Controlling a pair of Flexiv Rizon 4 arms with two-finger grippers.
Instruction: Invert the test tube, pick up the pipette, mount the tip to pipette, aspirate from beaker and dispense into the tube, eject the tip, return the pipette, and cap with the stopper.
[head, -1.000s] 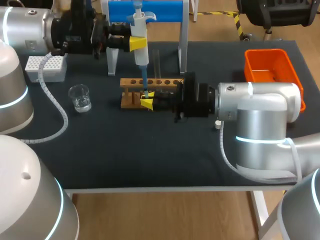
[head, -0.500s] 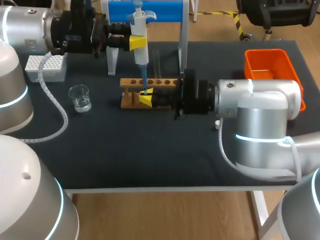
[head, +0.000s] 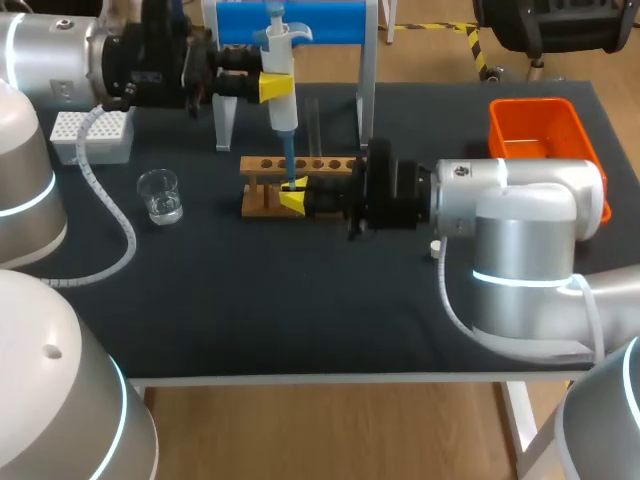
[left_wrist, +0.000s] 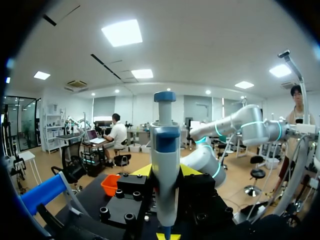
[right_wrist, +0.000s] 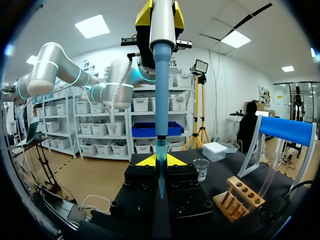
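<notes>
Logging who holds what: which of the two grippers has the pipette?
The left gripper: it clamps the pipette upright by the body. The right gripper sits lower, by the wooden rack, gripping the pipette tip.

Left gripper (head: 275, 85) holds the pipette (head: 284, 112) upright, its tip down at the right gripper (head: 294, 201) by the rack (head: 320, 164); beaker (head: 160, 195) left.
</notes>
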